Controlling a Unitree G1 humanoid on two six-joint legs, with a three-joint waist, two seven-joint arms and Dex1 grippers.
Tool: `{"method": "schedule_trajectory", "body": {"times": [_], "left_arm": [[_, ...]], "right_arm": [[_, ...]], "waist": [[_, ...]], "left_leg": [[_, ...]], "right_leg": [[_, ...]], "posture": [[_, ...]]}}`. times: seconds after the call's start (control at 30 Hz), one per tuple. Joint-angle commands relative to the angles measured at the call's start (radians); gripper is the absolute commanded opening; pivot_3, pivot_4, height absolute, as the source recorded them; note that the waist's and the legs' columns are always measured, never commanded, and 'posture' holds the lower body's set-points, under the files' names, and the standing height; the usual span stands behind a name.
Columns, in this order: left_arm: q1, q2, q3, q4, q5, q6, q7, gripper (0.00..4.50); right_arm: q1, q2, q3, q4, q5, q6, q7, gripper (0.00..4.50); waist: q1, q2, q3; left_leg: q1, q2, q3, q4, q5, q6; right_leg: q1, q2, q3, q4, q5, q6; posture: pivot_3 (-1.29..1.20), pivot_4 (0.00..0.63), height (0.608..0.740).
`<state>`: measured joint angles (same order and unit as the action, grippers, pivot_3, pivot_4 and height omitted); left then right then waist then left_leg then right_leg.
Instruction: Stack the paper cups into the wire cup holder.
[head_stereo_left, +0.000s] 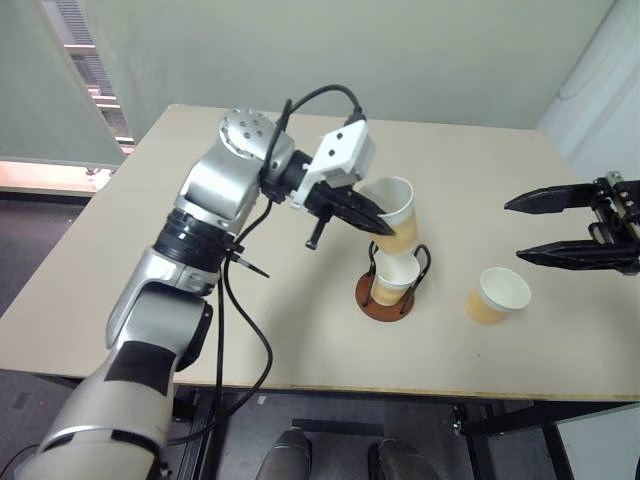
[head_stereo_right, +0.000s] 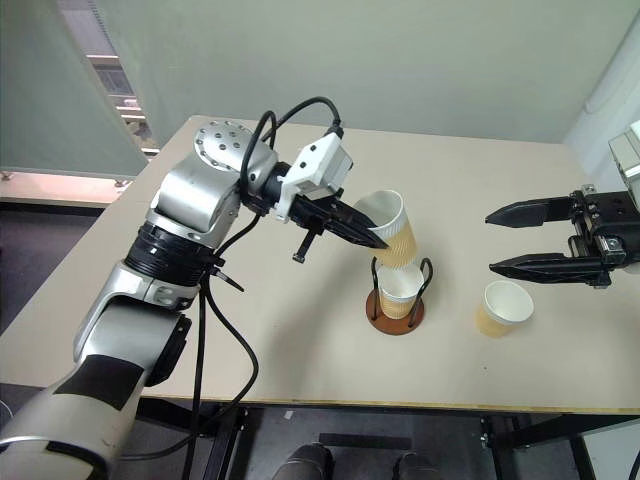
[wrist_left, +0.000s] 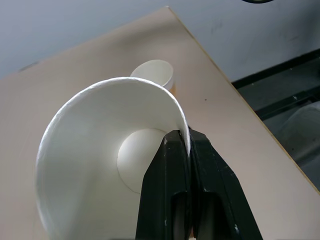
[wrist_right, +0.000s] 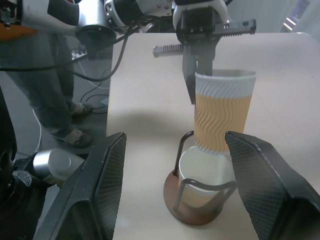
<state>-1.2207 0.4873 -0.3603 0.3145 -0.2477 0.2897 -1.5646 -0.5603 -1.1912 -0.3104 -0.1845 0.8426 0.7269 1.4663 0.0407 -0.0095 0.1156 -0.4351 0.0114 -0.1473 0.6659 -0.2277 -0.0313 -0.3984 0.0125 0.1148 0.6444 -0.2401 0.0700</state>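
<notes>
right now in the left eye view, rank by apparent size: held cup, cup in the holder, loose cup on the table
1. held cup, nearer the camera, so partly perspective
2. loose cup on the table
3. cup in the holder, partly hidden, so its rank is unsure

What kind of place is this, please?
Probably an office or lab test room: a plain beige table, grey floor, loose cables, and a person's legs standing nearby.

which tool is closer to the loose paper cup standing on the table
Right. The right tool hovers open just above and beside the loose paper cup; the left tool is farther off, above the wire cup holder.
</notes>
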Motion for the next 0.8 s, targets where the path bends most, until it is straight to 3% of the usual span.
{"method": "schedule_trajectory", "body": {"times": [0.03, 0.47, 0.6, 0.8], "left_arm": [[0.011, -0.016, -0.026, -0.003, 0.040, -0.063, -0.022, 0.05], [0.008, -0.111, -0.094, 0.109, 0.180, -0.234, 0.021, 0.05], [-0.025, -0.117, -0.067, 0.122, 0.180, -0.239, 0.017, 0.98], [-0.089, -0.075, 0.056, 0.107, 0.108, -0.156, 0.040, 3.03]], "right_arm": [[0.002, -0.024, -0.063, -0.019, 0.023, -0.002, -0.001, 3.26], [0.037, -0.039, -0.074, -0.044, 0.014, 0.022, -0.047, 3.26], [0.060, -0.071, -0.052, -0.055, -0.045, 0.018, -0.102, 3.26], [0.144, -0.096, -0.003, -0.078, -0.173, -0.080, -0.109, 3.26]], "waist": [[0.000, 0.000, 0.000], [0.011, 0.000, 0.000], [0.012, 0.000, 0.000], [0.012, 0.000, 0.000]], "left_leg": [[0.000, 0.000, 0.000, 0.000, 0.000, 0.000], [0.000, -0.001, 0.001, 0.000, -0.001, 0.001], [0.000, -0.001, 0.001, 0.000, -0.001, 0.001], [-0.001, -0.001, 0.002, 0.000, -0.001, 0.002]], "right_leg": [[0.000, 0.000, 0.000, 0.000, 0.000, 0.000], [0.000, 0.000, 0.000, 0.000, 0.000, 0.001], [0.000, 0.000, 0.000, 0.000, 0.000, 0.001], [0.000, -0.001, 0.000, 0.000, 0.000, 0.001]], "posture": [[0.00, 0.150, 0.740], [0.00, 0.150, 0.740], [0.00, 0.150, 0.740], [0.00, 0.150, 0.740]]}}
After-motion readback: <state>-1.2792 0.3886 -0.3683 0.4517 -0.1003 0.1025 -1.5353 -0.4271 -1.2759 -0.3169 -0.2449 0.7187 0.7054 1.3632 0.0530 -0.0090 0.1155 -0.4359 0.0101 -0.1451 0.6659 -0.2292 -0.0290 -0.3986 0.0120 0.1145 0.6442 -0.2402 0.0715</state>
